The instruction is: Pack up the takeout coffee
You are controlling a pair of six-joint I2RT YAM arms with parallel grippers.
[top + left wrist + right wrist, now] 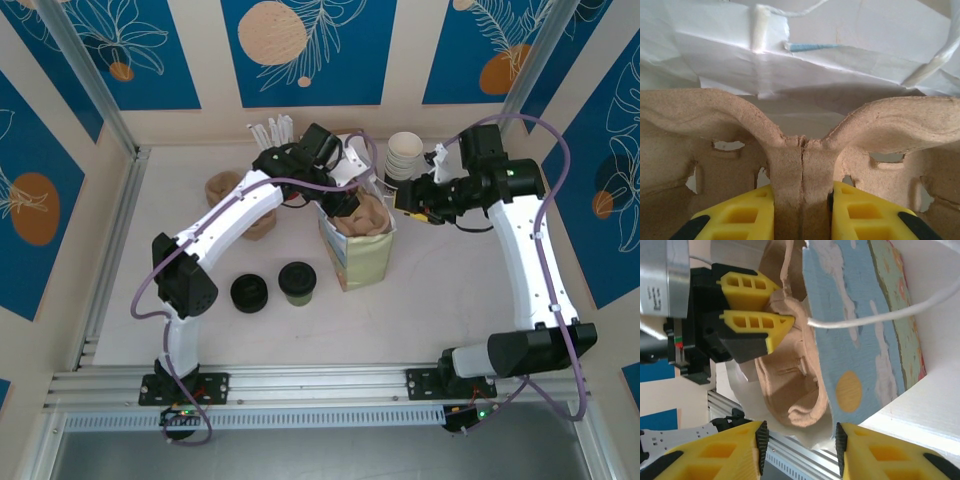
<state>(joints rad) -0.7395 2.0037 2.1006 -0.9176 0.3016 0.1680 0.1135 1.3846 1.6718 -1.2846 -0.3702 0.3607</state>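
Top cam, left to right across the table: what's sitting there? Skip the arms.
all-black round lid piece → takeout coffee → paper bag with the pulp cup carrier in its mouth → stack of white paper cups

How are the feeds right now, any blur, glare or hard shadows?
Top external: evenly lit, sharp, only soft shadows. Left wrist: pulp carrier crisp, paper bag inside bright, creases readable. Right wrist: right pincer at the bottom edge soft, bag print in focus.
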